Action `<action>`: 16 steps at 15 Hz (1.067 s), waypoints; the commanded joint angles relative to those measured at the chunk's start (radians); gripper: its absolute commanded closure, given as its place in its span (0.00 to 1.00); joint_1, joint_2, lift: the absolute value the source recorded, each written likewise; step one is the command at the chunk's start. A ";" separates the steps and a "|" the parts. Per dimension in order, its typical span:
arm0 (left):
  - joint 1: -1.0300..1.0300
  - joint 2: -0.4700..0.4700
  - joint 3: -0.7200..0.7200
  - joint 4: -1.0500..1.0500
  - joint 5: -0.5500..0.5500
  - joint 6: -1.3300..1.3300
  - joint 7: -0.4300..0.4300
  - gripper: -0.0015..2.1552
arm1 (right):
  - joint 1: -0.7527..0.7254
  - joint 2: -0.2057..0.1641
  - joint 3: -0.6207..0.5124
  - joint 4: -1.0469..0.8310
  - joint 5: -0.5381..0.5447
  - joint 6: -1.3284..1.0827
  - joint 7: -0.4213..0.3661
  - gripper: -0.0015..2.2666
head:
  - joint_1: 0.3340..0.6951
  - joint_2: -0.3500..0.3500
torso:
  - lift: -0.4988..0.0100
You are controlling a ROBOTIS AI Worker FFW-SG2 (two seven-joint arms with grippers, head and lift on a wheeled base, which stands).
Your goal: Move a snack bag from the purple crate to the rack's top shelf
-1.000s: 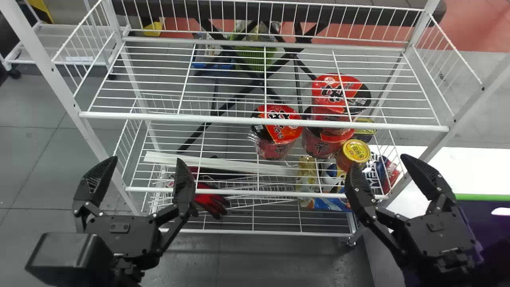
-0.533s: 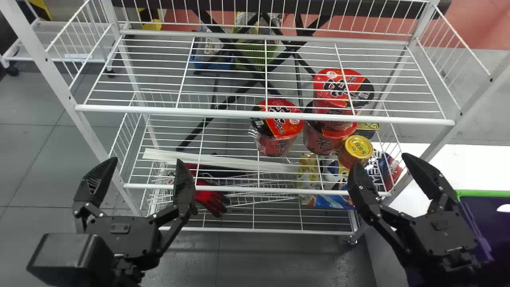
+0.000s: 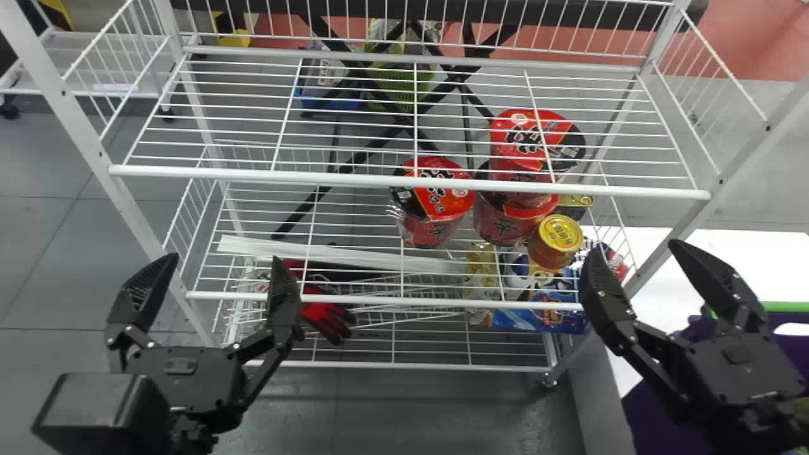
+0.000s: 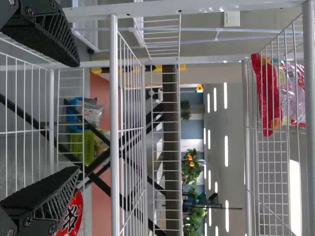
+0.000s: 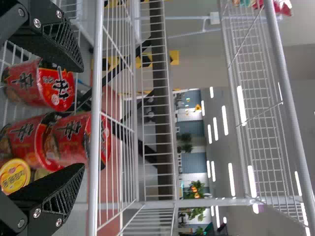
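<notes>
**Two grippers spread, one crate**

Left gripper (image 3: 225, 258) at eight o'clock, right gripper (image 3: 634, 248) at four, both jaws released; purple crate (image 3: 651, 417) at four, contents unclear. Farther: three red noodle cups (image 3: 436, 193) at two, one yellow-lidded tub (image 3: 559, 235) at three. Highest shelf (image 4: 309, 147): at least two snack bags (image 4: 266, 98).
</notes>
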 commanded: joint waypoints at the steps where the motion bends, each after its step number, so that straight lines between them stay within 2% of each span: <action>1: -0.008 0.000 0.000 0.012 0.000 0.000 0.000 0.03 | 0.056 -0.003 -0.133 -0.096 -0.060 0.158 0.007 0.06 | 1.00 0.35 | 0.07; 3: -0.023 0.000 0.000 0.033 0.009 0.000 0.000 0.03 | 0.098 0.000 -0.251 -0.162 -0.096 0.320 0.024 0.06 | 1.00 0.27 | 0.07; 5: -0.042 0.000 -0.005 0.055 0.015 0.003 -0.001 0.03 | 0.113 0.022 -0.383 -0.210 -0.172 0.516 0.055 0.06 | 1.00 0.21 | 0.07; 7: -0.054 0.000 -0.014 0.065 0.017 0.003 -0.001 0.03 | 0.111 0.053 -0.478 -0.219 -0.228 0.651 0.106 0.06 | 1.00 0.14 | 0.07; 9: -0.055 0.000 -0.014 0.070 0.020 0.006 0.000 0.03 | 0.087 0.091 -0.544 -0.219 -0.229 0.780 0.170 0.06 | 1.00 0.05 | 0.07; 10: -0.055 0.000 -0.014 0.071 0.020 0.003 0.000 0.03 | 0.065 0.120 -0.593 -0.219 -0.238 0.857 0.214 0.06 | 1.00 0.02 | 0.07; 12: -0.054 -0.002 -0.014 0.076 0.020 0.003 0.002 0.03 | -0.048 0.221 -0.728 -0.216 -0.248 1.026 0.377 0.06 | 1.00 0.00 | 0.07; 13: -0.057 -0.006 -0.015 0.082 0.018 0.003 0.000 0.03 | -0.128 0.221 -0.807 -0.213 -0.240 1.161 0.469 0.06 | 1.00 0.00 | 0.07; 14: -0.062 -0.009 -0.021 0.090 0.017 0.000 0.000 0.03 | -0.180 0.221 -0.869 -0.197 -0.237 1.283 0.529 0.06 | 1.00 0.00 | 0.07; 16: -0.072 -0.009 -0.032 0.097 0.015 0.003 0.000 0.03 | -0.220 0.221 -0.960 -0.151 -0.228 1.326 0.649 0.06 | 1.00 0.00 | 0.07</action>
